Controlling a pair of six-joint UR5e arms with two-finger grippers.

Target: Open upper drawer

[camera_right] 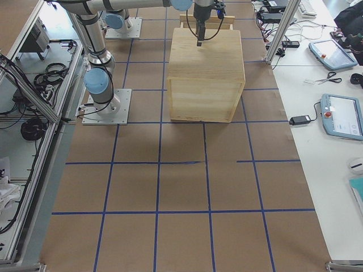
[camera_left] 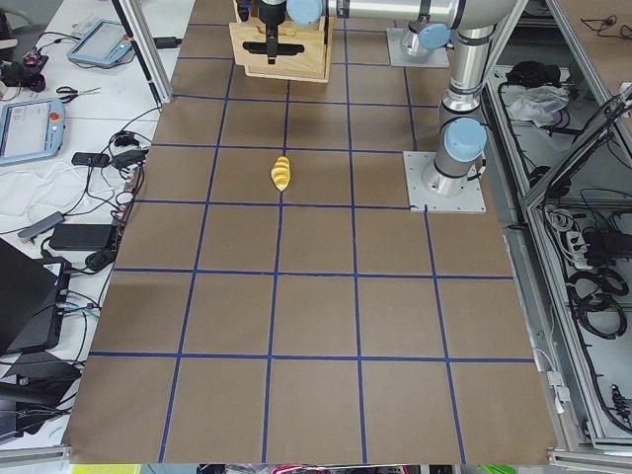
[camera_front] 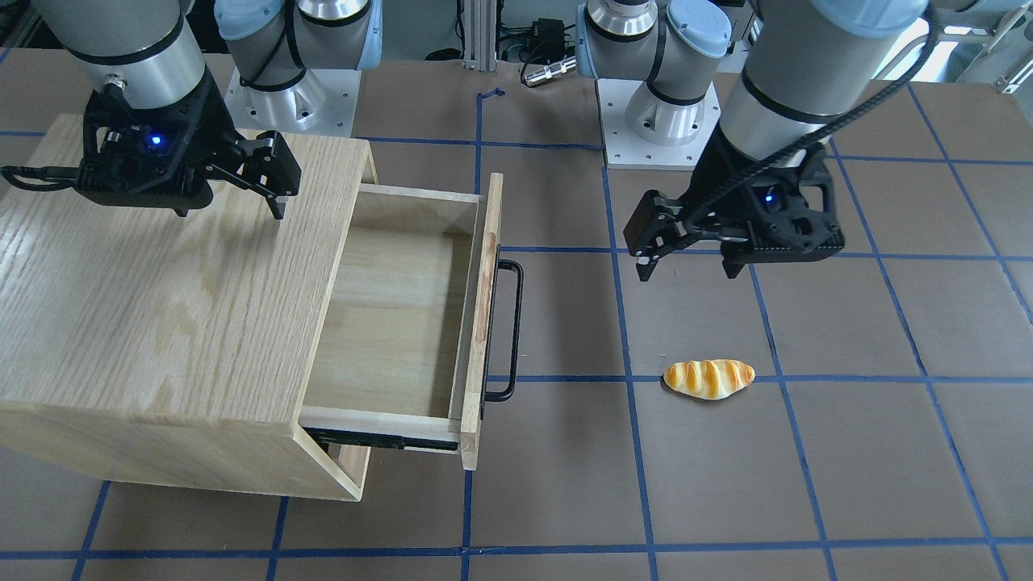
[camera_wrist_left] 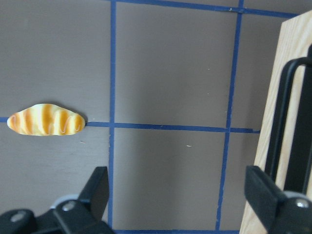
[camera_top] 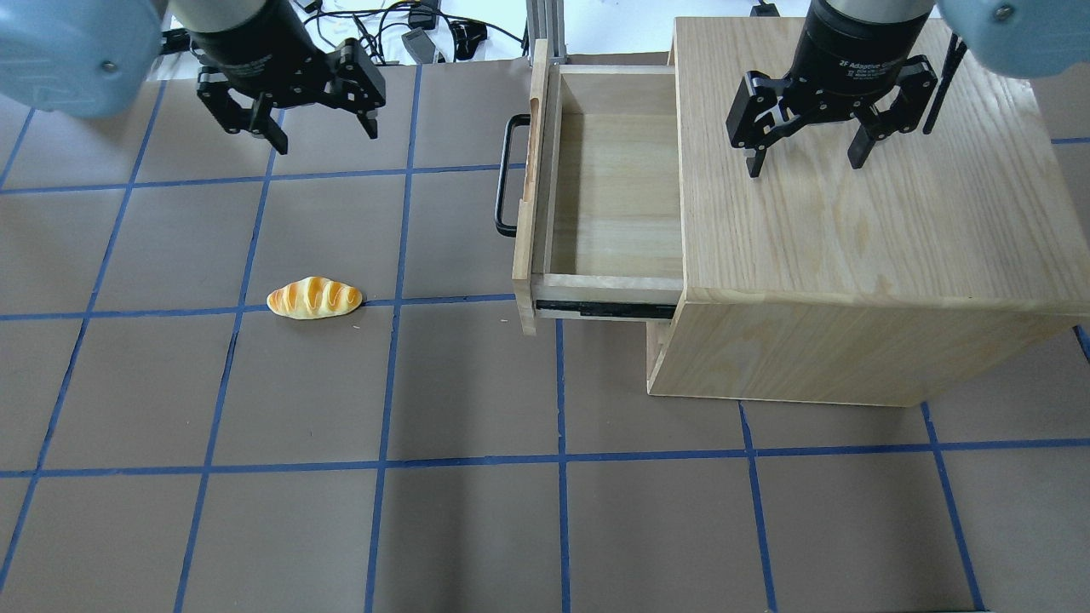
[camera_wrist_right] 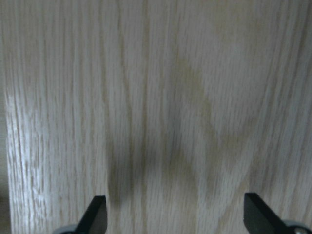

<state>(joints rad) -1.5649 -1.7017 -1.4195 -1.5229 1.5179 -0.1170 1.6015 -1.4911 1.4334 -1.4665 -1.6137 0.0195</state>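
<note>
The upper drawer (camera_front: 395, 323) is a pale-wood box, slid well out of the oak cabinet (camera_front: 161, 307), and its inside is empty. Its black bar handle (camera_front: 512, 331) faces the middle of the table. The overhead view shows the drawer (camera_top: 613, 187) and handle (camera_top: 504, 174) too. My left gripper (camera_top: 324, 136) is open and empty, hovering above the mat, apart from the handle. In its wrist view the handle (camera_wrist_left: 282, 126) is at the right edge. My right gripper (camera_top: 805, 166) is open and empty just above the cabinet top (camera_wrist_right: 161, 97).
A striped bread roll (camera_top: 314, 298) lies on the brown mat between my left gripper and the near side; it also shows in the front view (camera_front: 708, 378). Blue tape lines grid the mat. The arm bases stand at the table's robot side.
</note>
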